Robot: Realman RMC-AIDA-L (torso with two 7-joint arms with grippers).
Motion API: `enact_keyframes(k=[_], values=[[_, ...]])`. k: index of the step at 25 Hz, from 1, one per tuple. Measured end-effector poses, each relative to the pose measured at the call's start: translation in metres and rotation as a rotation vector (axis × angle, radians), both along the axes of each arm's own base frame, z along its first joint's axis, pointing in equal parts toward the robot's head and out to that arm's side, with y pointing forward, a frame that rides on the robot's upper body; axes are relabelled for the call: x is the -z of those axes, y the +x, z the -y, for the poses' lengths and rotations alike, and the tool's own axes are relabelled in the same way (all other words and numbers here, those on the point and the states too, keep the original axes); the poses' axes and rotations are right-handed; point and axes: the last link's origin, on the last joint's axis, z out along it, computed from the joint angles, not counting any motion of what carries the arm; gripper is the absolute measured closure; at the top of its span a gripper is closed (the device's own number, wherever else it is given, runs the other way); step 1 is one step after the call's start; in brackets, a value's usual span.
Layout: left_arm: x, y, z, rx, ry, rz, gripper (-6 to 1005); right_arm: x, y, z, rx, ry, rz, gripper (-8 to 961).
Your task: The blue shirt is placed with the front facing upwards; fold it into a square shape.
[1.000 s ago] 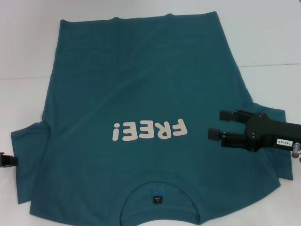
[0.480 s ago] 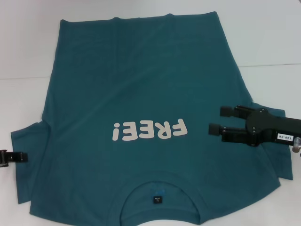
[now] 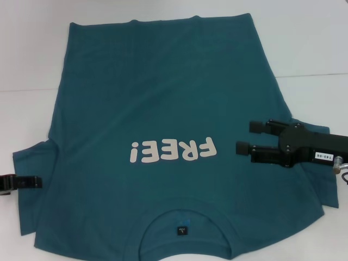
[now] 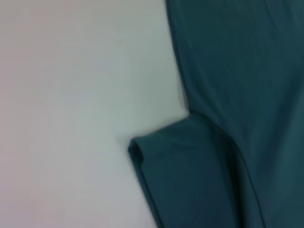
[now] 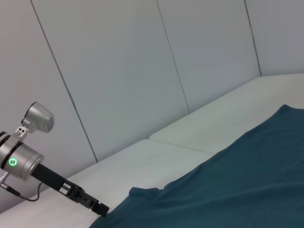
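Blue shirt flat — right gripper above, jaws apart.

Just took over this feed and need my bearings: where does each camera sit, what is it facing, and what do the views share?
Head view: looks forward and down on the blue shirt, print up; right gripper open over it, left gripper at its sleeve.
Left wrist view: looks onto the shirt's sleeve and white table; no robot parts show.
Right wrist view: looks low across the shirt toward wall panels; the left arm shows.
Shared: the shirt, in all three.
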Motion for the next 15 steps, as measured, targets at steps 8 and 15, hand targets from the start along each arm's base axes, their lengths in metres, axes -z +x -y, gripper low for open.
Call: enact_keyframes(k=[8,15], values=[[0.006,0.001,-0.001,-0.024,-0.018,0.026,47,0.000,0.000,0.000,0.002,-0.002,0.000,37],[0.013,0.003,-0.002,-0.031,-0.044,0.052,43,-0.001,0.001,0.000,0.002,-0.002,0.001,37]])
